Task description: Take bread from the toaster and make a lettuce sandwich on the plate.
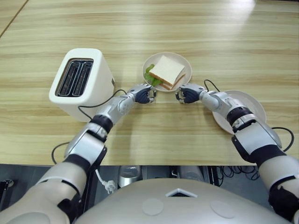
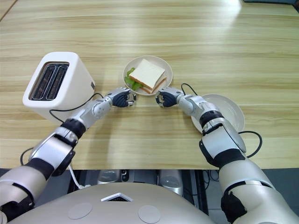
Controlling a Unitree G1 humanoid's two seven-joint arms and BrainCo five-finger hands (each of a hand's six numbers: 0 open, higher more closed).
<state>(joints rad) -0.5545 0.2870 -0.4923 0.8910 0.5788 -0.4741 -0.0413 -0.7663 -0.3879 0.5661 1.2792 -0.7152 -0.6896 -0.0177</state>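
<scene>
While I watched through the head camera, the sandwich (image 1: 167,71) sat assembled on the small round plate (image 1: 152,61) near the middle of the wooden counter (image 1: 187,28). It was two slices of white bread stacked one on the other, the top slice turned like a diamond. Green lettuce (image 1: 150,75) stuck out from between them on the robot's left side and lay partly on the plate.

The left hand (image 1: 142,94) was at the near-left edge of that plate and the right hand (image 1: 188,94) at the near-right edge. Both were low over the counter, with a strip of bare wood between them. The fingers of both hands were curled into loose fists, and I saw nothing held in either one. Each hand was just beside the rim. I could not tell whether the knuckles touched it.

The white toaster (image 1: 81,84) stood on the robot's left, well apart from the plate, leaning a little in the view. Its two long slots (image 1: 74,77) faced up and looked dark inside. A thin black cord (image 2: 70,110) looped from the left wrist to the left forearm.

On the right a second, larger white plate (image 1: 254,109) lay flat on the counter near the front edge. The right forearm crossed over its left half, so only the far and right parts and the near-left edge of it showed. Another dark cable (image 1: 286,135) looped out from the right arm beside this plate.
</scene>
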